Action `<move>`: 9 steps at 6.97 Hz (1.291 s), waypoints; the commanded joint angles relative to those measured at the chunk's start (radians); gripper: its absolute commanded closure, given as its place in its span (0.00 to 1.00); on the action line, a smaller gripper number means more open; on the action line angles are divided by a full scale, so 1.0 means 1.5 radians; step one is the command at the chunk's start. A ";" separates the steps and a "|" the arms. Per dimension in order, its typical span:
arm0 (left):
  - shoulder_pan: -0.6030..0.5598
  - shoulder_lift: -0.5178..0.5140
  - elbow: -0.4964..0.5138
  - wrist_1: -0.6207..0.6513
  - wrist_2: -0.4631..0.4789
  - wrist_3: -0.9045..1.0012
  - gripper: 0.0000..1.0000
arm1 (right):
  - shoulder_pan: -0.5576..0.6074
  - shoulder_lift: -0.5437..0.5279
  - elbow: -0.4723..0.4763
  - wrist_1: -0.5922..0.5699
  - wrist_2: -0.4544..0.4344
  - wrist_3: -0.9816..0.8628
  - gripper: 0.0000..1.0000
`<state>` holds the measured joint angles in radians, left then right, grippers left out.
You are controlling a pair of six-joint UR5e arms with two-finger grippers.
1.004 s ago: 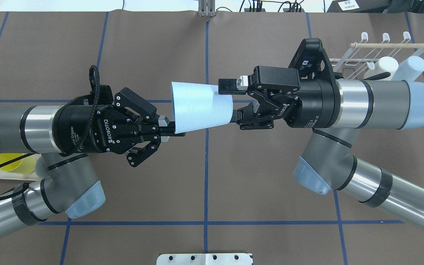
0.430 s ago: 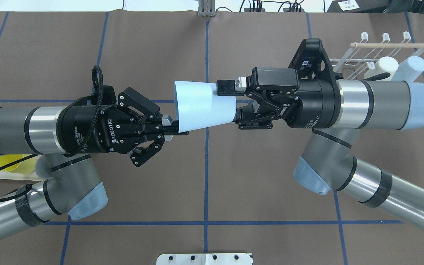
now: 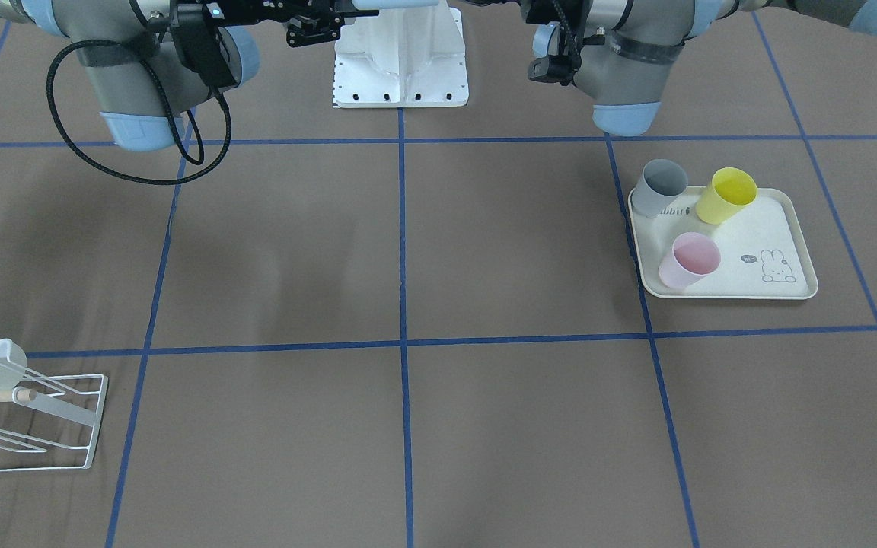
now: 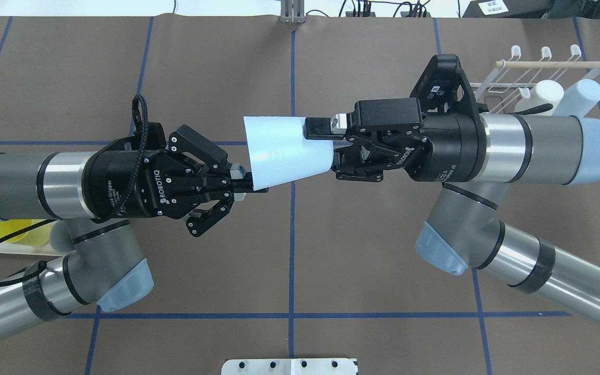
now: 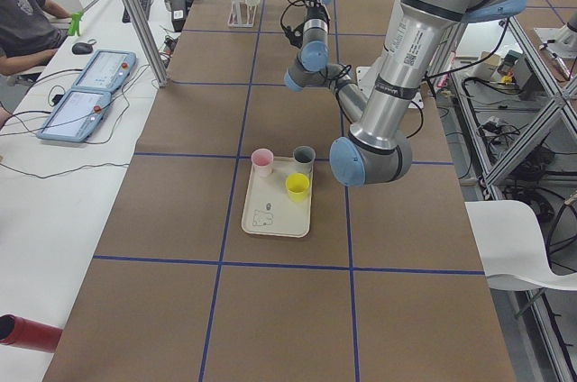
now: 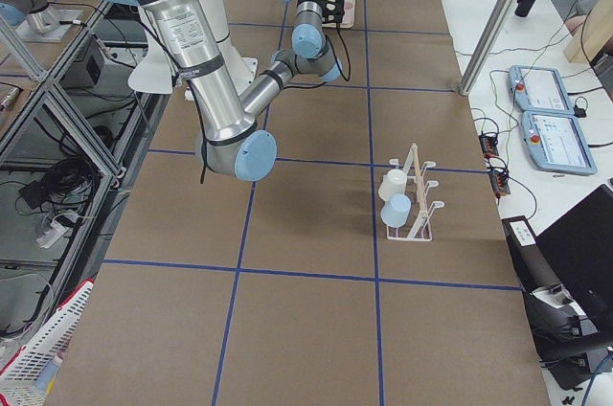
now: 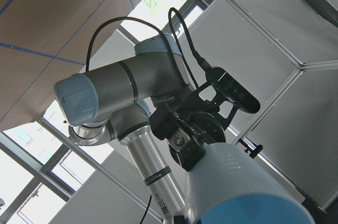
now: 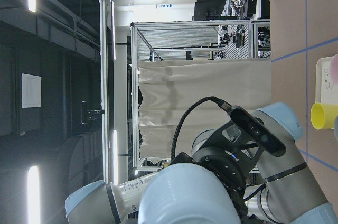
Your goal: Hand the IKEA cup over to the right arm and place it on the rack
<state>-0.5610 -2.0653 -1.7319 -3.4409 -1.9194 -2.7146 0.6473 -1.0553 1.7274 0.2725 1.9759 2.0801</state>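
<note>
**Cup held in mid-air between the two grippers**

At the far left of the table (image 4: 201, 78), as seen from behind the robot, sits the cream rabbit-print tray (image 3: 789, 221). It carries a grey cup (image 3: 659, 186), a yellow cup (image 3: 726, 195) and a pink cup (image 3: 688, 260), all upright and well apart from the action.

Next along, the left arm reaches in level over the table. The left gripper (image 4: 252, 186) has its two fingers pinched together on the lower edge of the pale blue cup (image 4: 287, 151), right at the wide rim.

The cup lies on its side in the air above the middle of the table. Its mouth faces the left gripper and its narrow base faces right.

The right gripper (image 4: 323, 148) meets it from the other side. Its fingers stand apart on either side of the base end. The upper finger (image 4: 318, 127) lies along the cup's wall and the lower one sits by the bottom edge. From here I cannot tell whether they press on the cup or only bracket it.

At the far right stands the rack (image 4: 519, 78), white wire with a wooden dowel (image 4: 552, 64) across the top. A white cup (image 4: 545, 94) and a second blue cup (image 4: 584, 96) hang on its prongs, side by side.
</note>
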 commanded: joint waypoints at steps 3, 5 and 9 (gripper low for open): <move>-0.007 0.010 -0.009 -0.001 0.000 0.004 0.00 | 0.002 -0.003 0.001 0.001 0.001 0.000 0.63; -0.053 0.048 -0.014 0.001 -0.006 0.008 0.00 | 0.011 -0.012 0.006 0.002 0.000 0.001 0.63; -0.207 0.138 0.001 0.115 -0.153 0.233 0.00 | 0.098 -0.067 -0.057 -0.043 0.031 -0.067 0.63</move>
<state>-0.8107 -1.8885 -1.7341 -3.3550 -2.0687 -2.5398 0.7547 -1.1348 1.6827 0.2460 1.9942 2.0275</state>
